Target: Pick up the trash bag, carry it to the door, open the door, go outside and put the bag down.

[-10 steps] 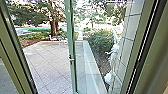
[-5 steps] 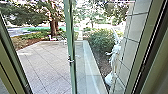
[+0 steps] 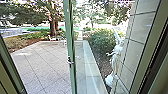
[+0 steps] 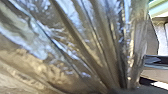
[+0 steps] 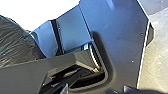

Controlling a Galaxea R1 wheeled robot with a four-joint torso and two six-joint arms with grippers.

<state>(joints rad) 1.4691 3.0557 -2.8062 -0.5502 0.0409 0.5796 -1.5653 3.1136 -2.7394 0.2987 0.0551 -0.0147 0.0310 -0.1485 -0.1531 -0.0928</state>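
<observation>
In the head view the glass door (image 3: pixel 70 47) stands swung outward, its green edge upright near the middle and a small handle partway down. The paved yard (image 3: pixel 42 67) lies beyond the doorway. The shiny dark trash bag (image 4: pixel 82 45) looms large in the left wrist view, its folds drawn together where my left gripper (image 4: pixel 122 90) is shut on it. Part of the same bag (image 5: pixel 15 42) appears in the right wrist view, beside the robot's own plate.
Door frame posts flank the opening, left (image 3: pixel 10 67) and right (image 3: pixel 147 57). A white statue (image 3: pixel 115 58) stands outside by the tiled wall (image 3: pixel 140 30), near a bush (image 3: pixel 101 41). Farther off are a white chair (image 3: pixel 52 38) and a tree (image 3: pixel 53 25).
The head view has moved forward into the doorway: both frame posts have shifted outward, and more paving and tiled wall show. The door looks equally wide open.
</observation>
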